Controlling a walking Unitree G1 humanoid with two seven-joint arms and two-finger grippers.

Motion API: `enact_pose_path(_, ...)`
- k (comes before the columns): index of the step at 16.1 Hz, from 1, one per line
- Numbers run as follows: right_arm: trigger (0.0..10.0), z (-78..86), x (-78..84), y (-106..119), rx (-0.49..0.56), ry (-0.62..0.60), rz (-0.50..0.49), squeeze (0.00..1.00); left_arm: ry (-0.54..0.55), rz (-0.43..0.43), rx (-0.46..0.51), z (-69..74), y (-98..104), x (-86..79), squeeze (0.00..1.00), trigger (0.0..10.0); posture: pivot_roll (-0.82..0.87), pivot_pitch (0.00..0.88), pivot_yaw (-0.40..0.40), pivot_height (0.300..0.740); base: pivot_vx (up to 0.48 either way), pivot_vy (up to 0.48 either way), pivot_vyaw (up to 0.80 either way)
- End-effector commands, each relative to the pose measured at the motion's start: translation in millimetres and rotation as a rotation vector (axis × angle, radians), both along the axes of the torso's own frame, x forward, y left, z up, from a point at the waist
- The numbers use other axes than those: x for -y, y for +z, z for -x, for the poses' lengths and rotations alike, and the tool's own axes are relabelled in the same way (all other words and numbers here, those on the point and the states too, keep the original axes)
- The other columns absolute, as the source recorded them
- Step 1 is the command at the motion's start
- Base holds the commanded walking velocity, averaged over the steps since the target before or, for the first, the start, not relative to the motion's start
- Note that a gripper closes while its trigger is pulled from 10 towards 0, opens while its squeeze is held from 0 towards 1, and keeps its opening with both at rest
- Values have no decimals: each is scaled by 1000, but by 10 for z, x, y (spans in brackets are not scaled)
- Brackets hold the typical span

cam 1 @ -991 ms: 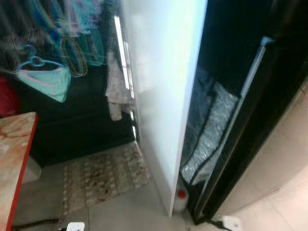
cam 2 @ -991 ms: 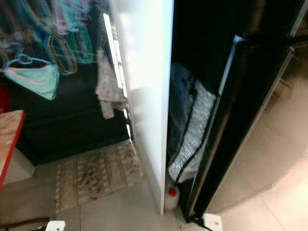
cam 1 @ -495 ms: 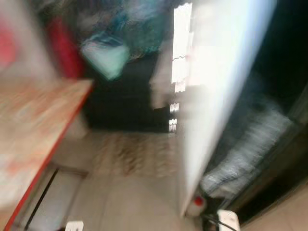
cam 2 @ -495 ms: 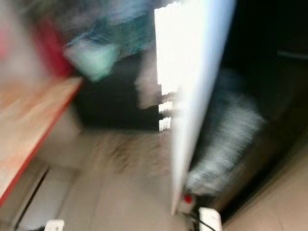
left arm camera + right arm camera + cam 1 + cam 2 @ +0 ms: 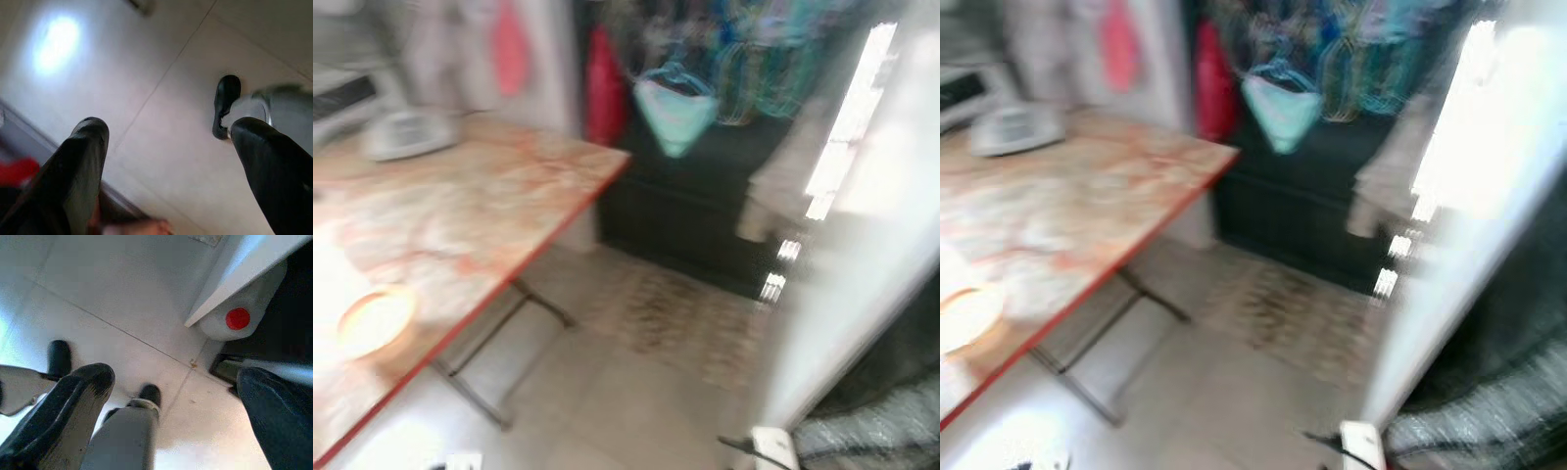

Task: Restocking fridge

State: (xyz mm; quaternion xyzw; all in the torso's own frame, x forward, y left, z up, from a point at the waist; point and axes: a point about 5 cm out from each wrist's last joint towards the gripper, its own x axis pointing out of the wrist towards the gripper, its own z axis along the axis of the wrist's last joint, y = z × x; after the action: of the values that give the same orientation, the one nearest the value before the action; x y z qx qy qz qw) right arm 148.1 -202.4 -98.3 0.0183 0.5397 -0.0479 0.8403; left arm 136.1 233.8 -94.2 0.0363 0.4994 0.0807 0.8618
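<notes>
The head camera has swung left since a second ago: the red-edged marbled table now lies before the robot, the white fridge door at the right edge.

Left wrist view: left gripper, fingers spread, empty, over tiled floor.

Right wrist view: right gripper, also spread and empty, nearer the door's foot, beside a red-capped white jug.

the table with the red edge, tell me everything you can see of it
The marbled orange and cream table with a thin red edge stands on the robot's left, blurred by camera motion. Its top looks like patterned laminate. Slim grey metal folding legs cross beneath it on the pale tiled floor. On it rest a round orange-rimmed bowl near the front and a white appliance-like thing at the back.
</notes>
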Motion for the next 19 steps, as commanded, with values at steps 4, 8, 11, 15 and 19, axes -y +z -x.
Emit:
enact_pose_path(4,10000,-108,-95,29,30,38,-16,0,22,-8,-7,29,0,-45,0,10000,-18,0,3,740,0,0,800)
enact_pose_path(8,10000,-102,-91,27,30,45,-16,0,17,-9,-9,35,-4,-38,0,10000,-23,0,5,740,0,0,800)
enact_pose_path(11,10000,-99,-90,26,29,52,-15,0,13,-10,-9,37,-5,-35,0,10000,-22,0,5,740,0,0,800)
enact_pose_path(15,10000,-99,-89,27,27,66,-16,0,16,-14,-6,39,-6,-34,0,10000,-12,0,0,740,0,0,800)
enact_pose_path(19,10000,-100,-76,29,26,72,-14,0,36,-23,5,40,-5,-31,0,10000,-9,0,-6,740,0,0,761)
